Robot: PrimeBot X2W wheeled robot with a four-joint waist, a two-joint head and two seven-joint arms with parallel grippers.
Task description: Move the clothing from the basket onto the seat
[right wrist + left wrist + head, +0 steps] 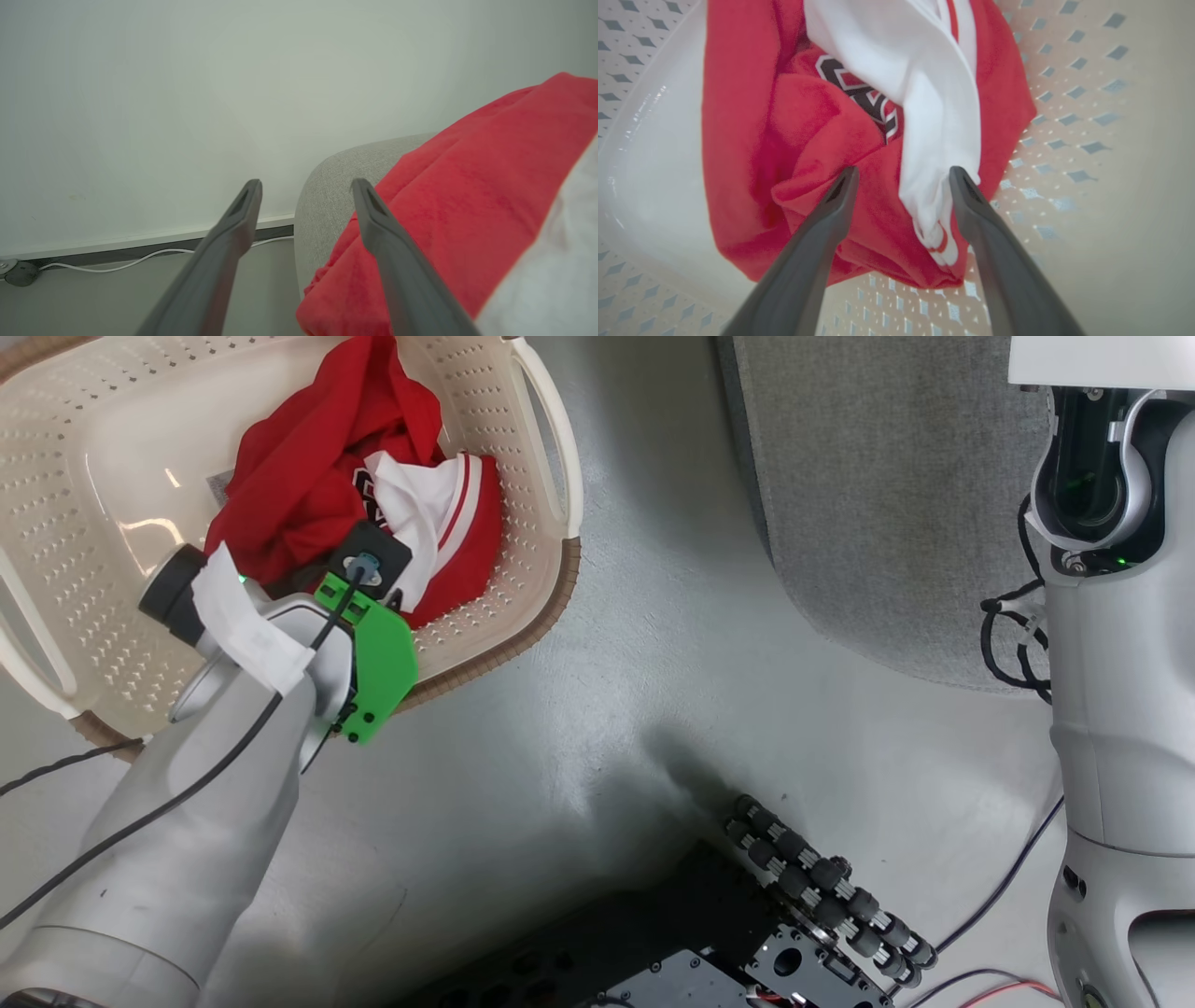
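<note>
Pick step: your left gripper (901, 175), fingers wide apart and empty, is poised over the bright red, white-panelled fabric garment (808, 140) in the cream perforated plastic basket (93, 476). Next, lower, close on a fold, and lift toward the light-grey upholstered seat (887, 504).

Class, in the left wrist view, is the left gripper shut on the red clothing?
No: the left gripper stands open, its fingers spread apart over the clothing lying in the basket.
</note>
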